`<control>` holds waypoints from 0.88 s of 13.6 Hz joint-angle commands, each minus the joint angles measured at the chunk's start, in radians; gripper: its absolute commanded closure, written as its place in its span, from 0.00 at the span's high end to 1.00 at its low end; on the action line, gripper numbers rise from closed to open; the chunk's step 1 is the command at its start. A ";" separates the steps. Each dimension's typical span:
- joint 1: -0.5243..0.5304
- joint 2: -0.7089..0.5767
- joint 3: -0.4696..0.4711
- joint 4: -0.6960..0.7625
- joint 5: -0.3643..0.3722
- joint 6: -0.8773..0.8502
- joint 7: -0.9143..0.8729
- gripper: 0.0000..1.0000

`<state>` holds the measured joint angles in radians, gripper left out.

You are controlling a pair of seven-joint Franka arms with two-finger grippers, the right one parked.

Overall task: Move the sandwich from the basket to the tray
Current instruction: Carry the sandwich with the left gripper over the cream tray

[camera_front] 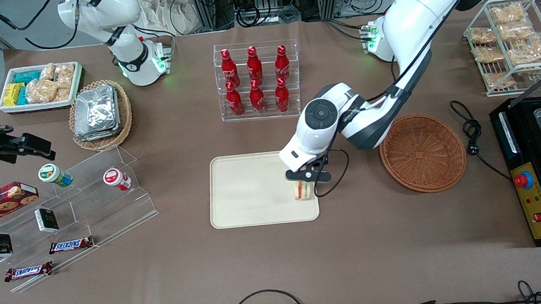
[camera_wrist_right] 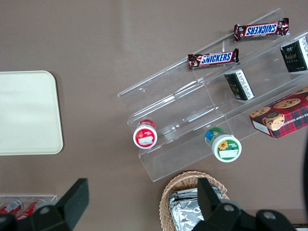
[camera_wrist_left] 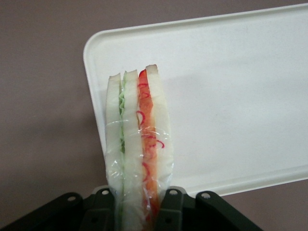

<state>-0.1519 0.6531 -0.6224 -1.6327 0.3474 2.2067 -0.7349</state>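
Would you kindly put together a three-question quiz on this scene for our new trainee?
1. True or false: the sandwich lies in the basket.
2. The end effector hangs over which part of the tray?
A. its middle
B. its edge nearest the basket
C. its edge nearest the foil packs
3. Fill in: the basket holds ____ sandwiches.

Key
1. False: the end effector grips it above the tray.
2. B
3. no
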 commanded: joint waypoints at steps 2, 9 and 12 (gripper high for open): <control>-0.052 0.063 0.009 0.071 0.033 -0.002 -0.043 0.27; -0.055 0.140 0.009 0.070 0.157 0.019 -0.112 0.28; -0.057 0.149 0.009 0.068 0.162 0.019 -0.112 0.31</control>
<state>-0.1914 0.7885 -0.6188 -1.5952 0.4842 2.2264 -0.8202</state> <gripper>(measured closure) 0.714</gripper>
